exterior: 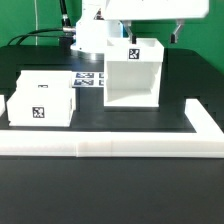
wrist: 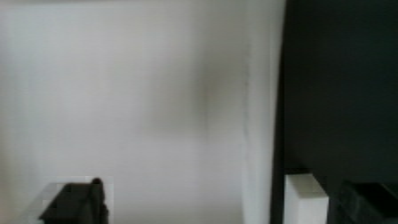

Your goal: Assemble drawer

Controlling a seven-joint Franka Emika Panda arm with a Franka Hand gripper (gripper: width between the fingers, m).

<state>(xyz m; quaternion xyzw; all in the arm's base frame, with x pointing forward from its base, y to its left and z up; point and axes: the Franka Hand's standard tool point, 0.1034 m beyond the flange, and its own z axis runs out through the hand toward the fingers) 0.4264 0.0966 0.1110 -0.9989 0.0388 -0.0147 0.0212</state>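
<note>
Two white drawer parts show clearly on the black counter (exterior: 100,195) in the exterior view. The cube-shaped housing (exterior: 133,82) stands upright toward the back. Its open side faces the camera, and a black-and-white square marker sits on the upper part of its front.

Well apart from it, toward the exterior view's left, a tray box (exterior: 42,100) rests flat with a marker on its front face. Just beside that box, a smaller white piece (exterior: 5,108) is cut off by the frame edge, and I cannot tell what it is.

Between the tray box and the housing, a little farther back, lies the marker board (exterior: 88,78). A long low border bar (exterior: 100,147) runs along the front of the counter and turns back at the exterior view's right.

My arm (exterior: 98,25) hangs over the housing. The claw (exterior: 153,36) is spread wide just above the housing's top and holds nothing.

In the wrist view, the two dark fingers (wrist: 75,203) stand far apart. A blurred white surface fills the space between and beyond them, with dark counter along one side. I cannot tell whether the fingers touch that surface.
</note>
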